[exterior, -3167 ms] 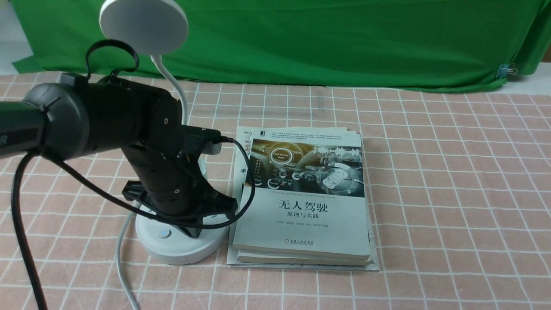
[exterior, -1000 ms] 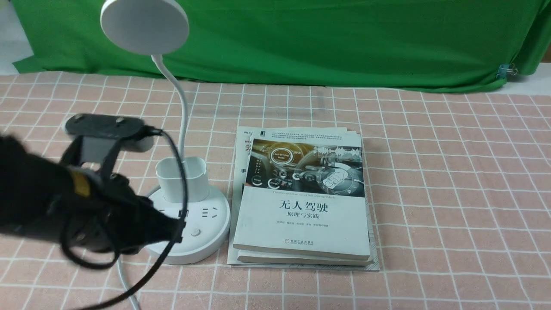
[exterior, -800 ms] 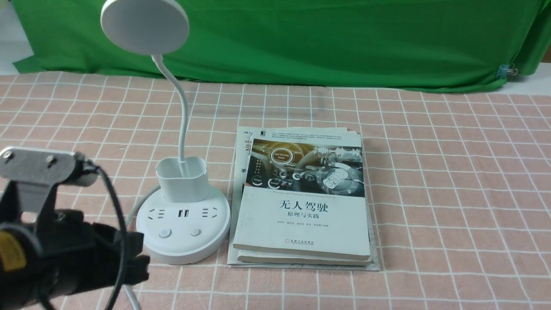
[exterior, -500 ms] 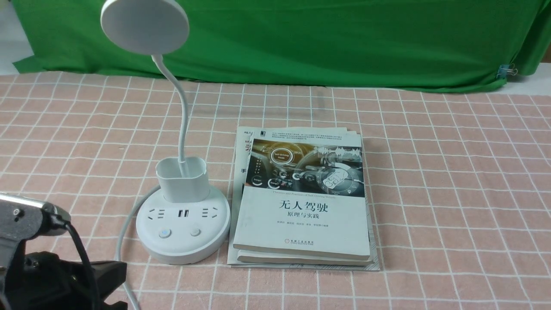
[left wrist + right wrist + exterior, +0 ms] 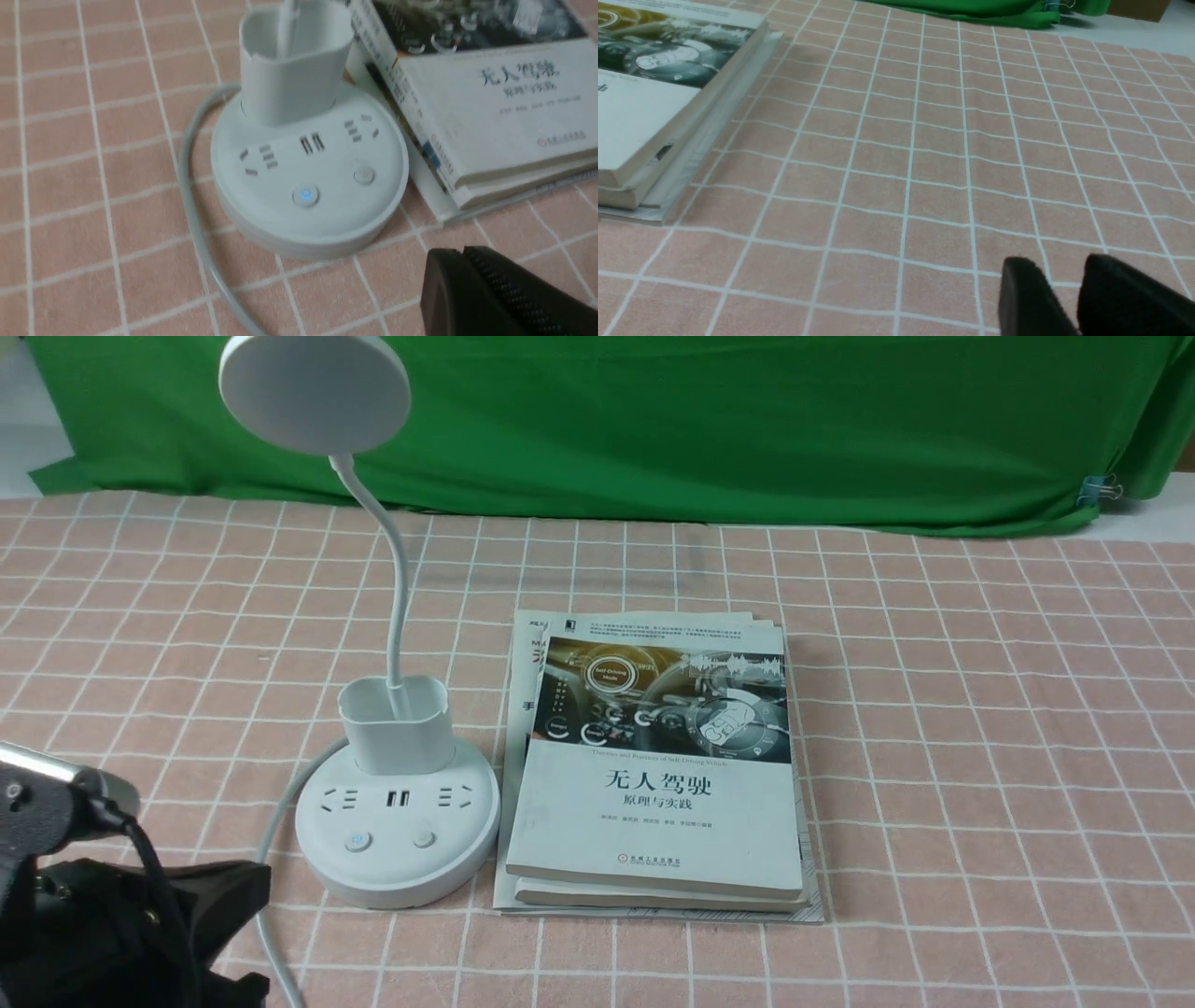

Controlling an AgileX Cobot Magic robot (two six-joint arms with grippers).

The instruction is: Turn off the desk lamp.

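My left end effector (image 5: 462,254) has its fingers drawn together, tips basically meeting, nothing between them. It's hanging low at the near left of the worktop (image 5: 980,756), apart from the desk lamp (image 5: 397,868), which stands upright just left of the books. The grey cord (image 5: 277,821) bends around the left side of the lamp's round base.

The lamp's disc head (image 5: 315,394) looks unlit from here, fwiw, though the left button (image 5: 305,195) on the base has a blue glow. The other button (image 5: 364,174) is plain white. There's a cup holder (image 5: 396,728) behind the sockets, with the bendy neck (image 5: 397,588) going up from it.

The stack of books (image 5: 658,821) has a self-driving title on top, and beyond that a green cloth (image 5: 597,429) runs along the back, with a binder clip (image 5: 1092,490) at its right end.

My right end effector (image 5: 1059,263) is a bit open, a narrow gap between the fingers, holding nothing, over on the right of the books.
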